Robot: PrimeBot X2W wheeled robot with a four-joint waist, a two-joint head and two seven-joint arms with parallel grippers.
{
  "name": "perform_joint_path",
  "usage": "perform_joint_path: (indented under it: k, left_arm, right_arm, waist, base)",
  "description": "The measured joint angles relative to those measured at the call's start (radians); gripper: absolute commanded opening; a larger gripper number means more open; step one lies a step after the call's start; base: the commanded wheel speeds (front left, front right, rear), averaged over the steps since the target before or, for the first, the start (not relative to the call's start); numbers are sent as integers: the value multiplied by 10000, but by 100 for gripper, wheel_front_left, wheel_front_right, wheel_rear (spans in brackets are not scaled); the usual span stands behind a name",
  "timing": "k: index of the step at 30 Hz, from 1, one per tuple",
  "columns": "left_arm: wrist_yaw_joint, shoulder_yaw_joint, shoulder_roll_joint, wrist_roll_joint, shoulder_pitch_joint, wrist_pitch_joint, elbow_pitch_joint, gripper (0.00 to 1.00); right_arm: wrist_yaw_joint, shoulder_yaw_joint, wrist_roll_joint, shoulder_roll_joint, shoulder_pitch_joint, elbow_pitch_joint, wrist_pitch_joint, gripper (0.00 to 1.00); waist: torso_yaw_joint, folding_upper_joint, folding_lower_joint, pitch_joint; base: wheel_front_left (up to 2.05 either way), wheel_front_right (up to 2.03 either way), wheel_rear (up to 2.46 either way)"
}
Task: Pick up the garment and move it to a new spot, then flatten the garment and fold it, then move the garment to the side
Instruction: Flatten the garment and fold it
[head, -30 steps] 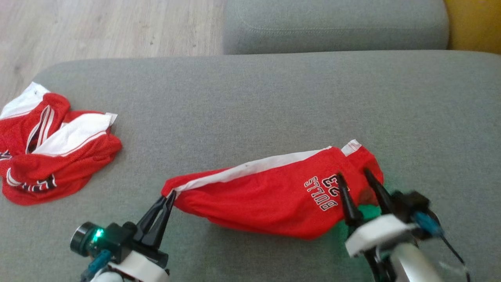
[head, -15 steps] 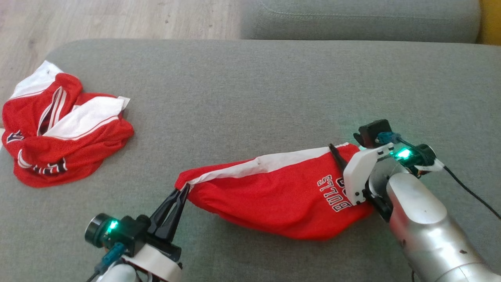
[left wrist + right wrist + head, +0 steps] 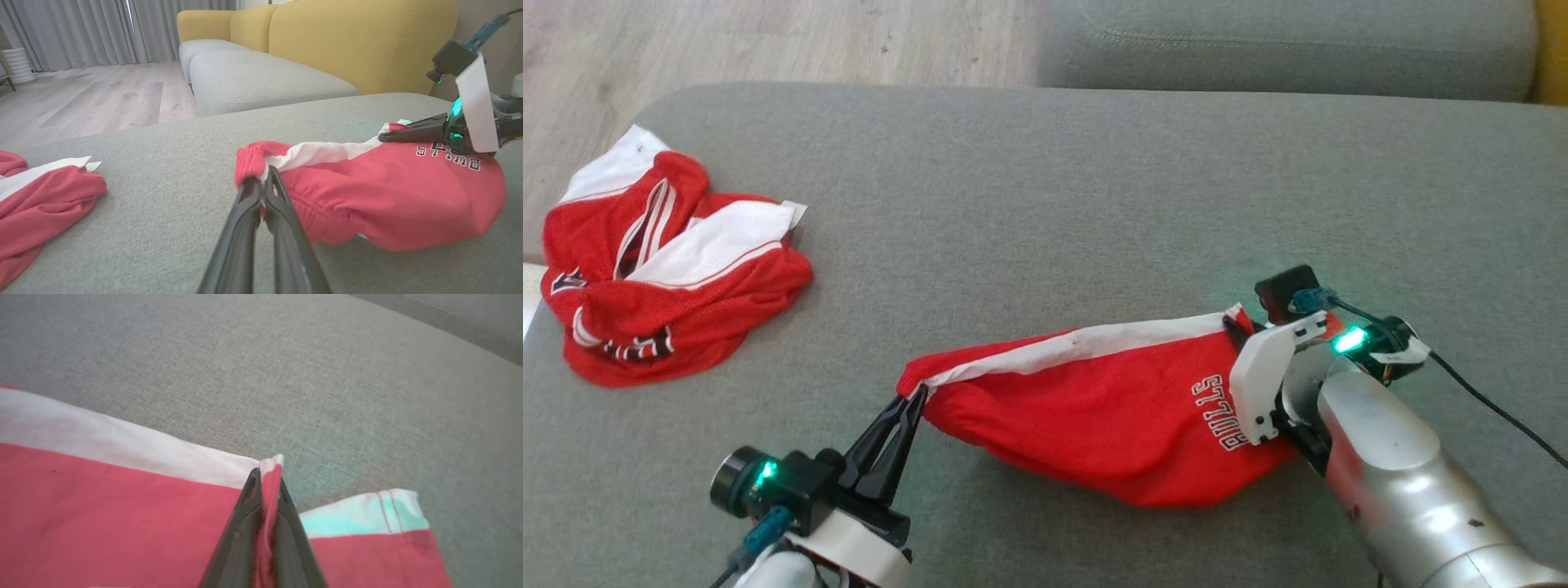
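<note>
The garment [image 3: 1094,408] is a red pair of shorts with a white side stripe and "BULLS" lettering, stretched across the grey cushion [image 3: 1054,204]. My left gripper [image 3: 913,400] is shut on its gathered left end, also seen in the left wrist view as the garment [image 3: 388,204] pinched by the left gripper [image 3: 264,173]. My right gripper [image 3: 1235,320] is shut on the top right corner; in the right wrist view the garment [image 3: 102,506] has a fold of cloth pinched between the fingers of the right gripper [image 3: 267,473].
A second red and white garment [image 3: 662,269] lies crumpled at the cushion's left edge. Another grey cushion [image 3: 1282,41] sits behind, with wooden floor [image 3: 768,41] to the far left. A yellow sofa back [image 3: 359,36] rises beyond in the left wrist view.
My right gripper moved down from the lettering to the garment's top right corner and shut on it. The head camera shifted, so the whole scene slid. The left gripper kept its hold.
</note>
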Motion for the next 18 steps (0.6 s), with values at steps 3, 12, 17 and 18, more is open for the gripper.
perform_joint_path:
  k: [3, 12, 17, 18]
  left_arm:
    - [0, 48, -6, 0, 32, 0, -79, 0]
    - [-2, 665, -100, -244, -694, 2, -1808, 0]
    - [-4, 431, 309, -328, -2564, 0, -2188, 0]
    - [-4, 234, 437, -431, -2928, 0, -2253, 0]
  right_arm:
    - [0, -105, -6, -19, 26, 33, -539, 0]
    - [2, -2548, -140, -90, 19, -867, -3116, 0]
    - [2, -3099, 180, -232, -195, -2226, -3415, 0]
    - [2, -3108, 263, -326, -284, -2579, -3452, 0]
  waist:
    - [-135, 0, -1, -88]
    - [-987, 0, -1, -303]
    - [-1505, 0, -1, -315]
    - [-1613, 0, -1, -314]
  base:
    - [0, 0, 0]
    - [0, 0, 0]
    - [0, 0, 0]
    - [0, 0, 0]
